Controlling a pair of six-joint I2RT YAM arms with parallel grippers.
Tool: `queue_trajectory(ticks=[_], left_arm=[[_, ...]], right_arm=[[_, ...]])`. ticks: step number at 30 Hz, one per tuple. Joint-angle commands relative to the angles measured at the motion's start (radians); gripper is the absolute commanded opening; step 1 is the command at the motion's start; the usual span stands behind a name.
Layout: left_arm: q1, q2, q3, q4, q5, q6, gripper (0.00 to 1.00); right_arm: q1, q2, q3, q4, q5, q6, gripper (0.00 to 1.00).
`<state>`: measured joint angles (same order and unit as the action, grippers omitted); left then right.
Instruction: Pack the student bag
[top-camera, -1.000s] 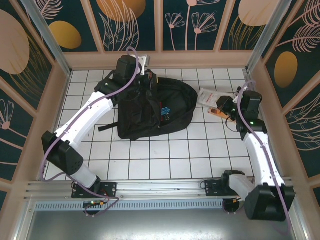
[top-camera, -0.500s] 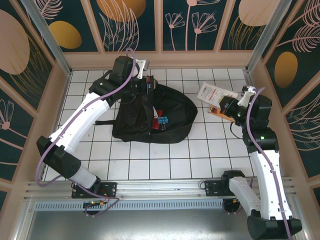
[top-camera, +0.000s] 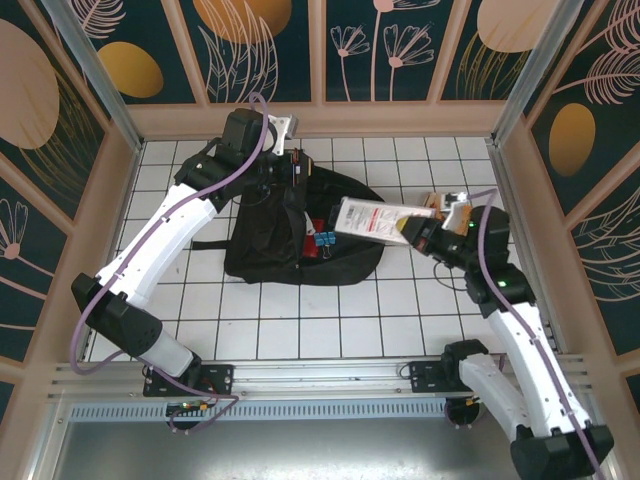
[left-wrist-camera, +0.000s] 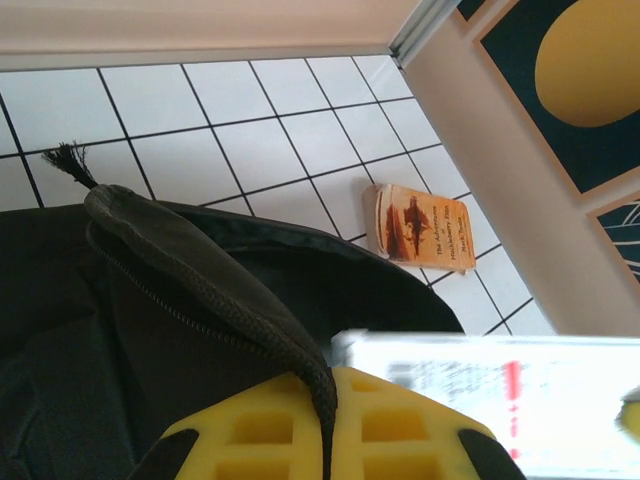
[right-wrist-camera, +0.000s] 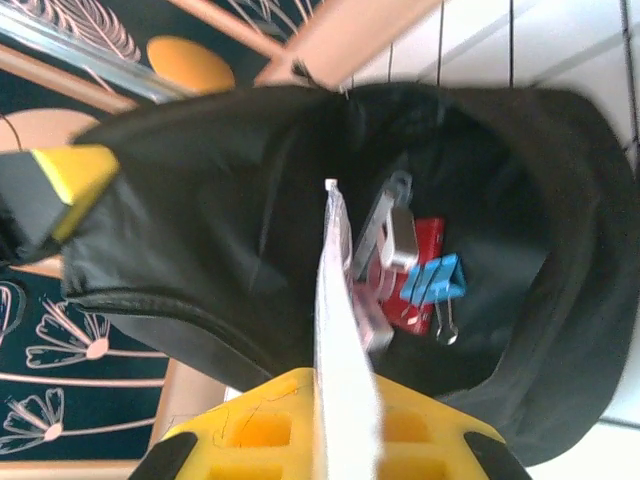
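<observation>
- walls (top-camera: 400, 40): wood frames, dark panels w/ gold discs & line-drawn flowers, on three sides.
- tabletop (top-camera: 330, 320): white square tiles, dark grout; metal rail (top-camera: 300, 385) along near edge.
- student bag (top-camera: 265, 245): lies twd far edge, left of centre, mouth open to the right.
- left gripper (top-camera: 290, 168): pinched tight on bag's zipper rim.
- right gripper (top-camera: 415, 232): clamped on white booklet (top-camera: 372, 218), over bag mouth.
- orange book (left-wrist-camera: 420, 228): flat on tiles nr right edge.
- blue clip (right-wrist-camera: 432, 280): inside bag.

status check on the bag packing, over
Left gripper shut on student bag rim, holding it open. Right gripper shut on white booklet, aimed at the opening. Orange book on the table; nothing blocking.
</observation>
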<state>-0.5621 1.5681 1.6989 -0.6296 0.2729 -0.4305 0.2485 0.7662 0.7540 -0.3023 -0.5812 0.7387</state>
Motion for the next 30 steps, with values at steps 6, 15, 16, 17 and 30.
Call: queue_trajectory(ticks=[6, 15, 16, 17, 30], left_arm=[[0.001, -0.044, 0.078, 0.117, 0.075, -0.03, 0.0], [0.001, -0.03, 0.103, 0.152, 0.134, -0.072, 0.0], [0.001, -0.027, 0.104, 0.159, 0.143, -0.08, 0.0], [0.001, -0.028, 0.104, 0.165, 0.15, -0.086, 0.0], [0.002, -0.029, 0.072, 0.252, 0.183, -0.143, 0.0]], right_arm=[[0.199, 0.242, 0.053, 0.255, 0.121, 0.089, 0.01], [0.293, 0.501, 0.199, 0.307, 0.212, 0.101, 0.01], [0.303, 0.527, 0.211, 0.319, 0.22, 0.107, 0.01], [0.315, 0.548, 0.221, 0.329, 0.224, 0.113, 0.01], [0.368, 0.93, 0.444, 0.365, 0.191, 0.22, 0.1]])
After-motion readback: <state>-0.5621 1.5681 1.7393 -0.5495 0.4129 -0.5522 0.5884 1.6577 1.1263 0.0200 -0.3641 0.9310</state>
